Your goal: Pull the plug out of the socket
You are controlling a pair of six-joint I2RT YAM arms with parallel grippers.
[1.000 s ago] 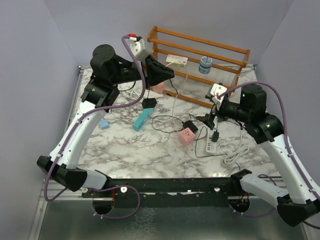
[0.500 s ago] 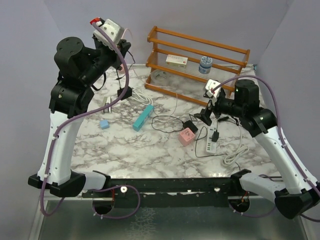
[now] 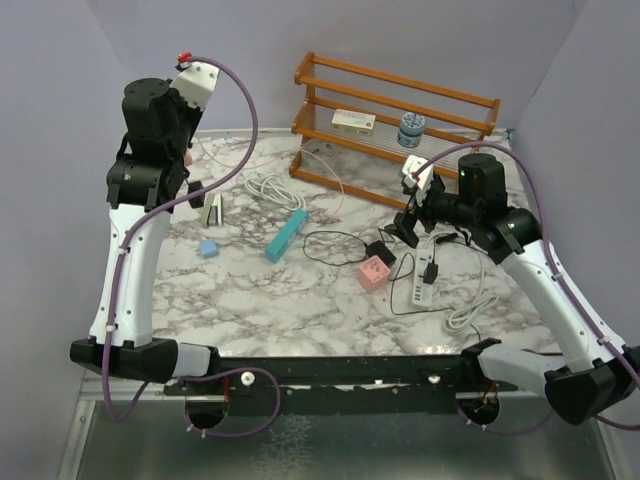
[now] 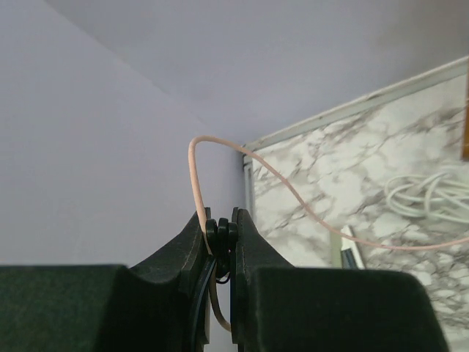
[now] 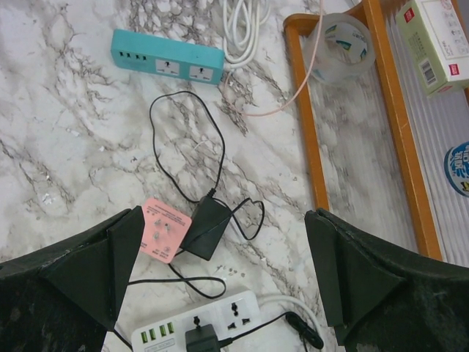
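We see L gripper (image 4: 221, 229) clenched on pink cable (image 4: 293, 198); R gripper (image 5: 223, 224) spread wide above black adapter (image 5: 205, 229) beside pink socket (image 5: 165, 229).

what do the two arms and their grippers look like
The left arm and right arm have white shells, black joints and a purple cable looping alongside. The left gripper and right gripper have black wedge-shaped fingers.
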